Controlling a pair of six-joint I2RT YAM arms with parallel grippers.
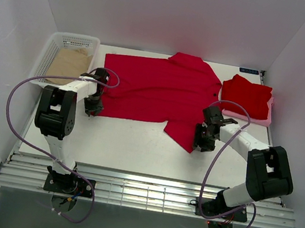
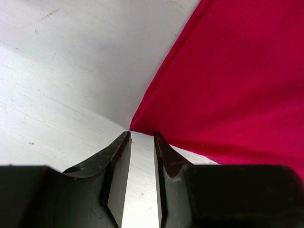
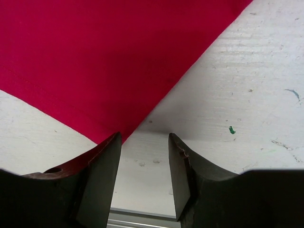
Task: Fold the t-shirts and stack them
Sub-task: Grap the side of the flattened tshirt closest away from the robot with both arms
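One red t-shirt (image 1: 156, 91) lies spread flat across the middle of the table. A second, folded t-shirt (image 1: 248, 95) rests at the back right on a pale pink piece (image 1: 257, 116). My left gripper (image 1: 92, 107) is at the spread shirt's near left corner. In the left wrist view its jaws (image 2: 141, 134) stand narrowly apart over bare table, the cloth corner (image 2: 228, 85) just past the fingertips. My right gripper (image 1: 202, 140) is at the shirt's near right sleeve corner. Its jaws (image 3: 144, 135) are open, the cloth (image 3: 104, 57) ending at the left fingertip, with nothing between them.
A white basket (image 1: 52, 50) at the back left holds a tan brown sheet (image 1: 70, 64). White walls close in the table on three sides. Slatted rails (image 1: 145, 192) run along the near edge by the arm bases.
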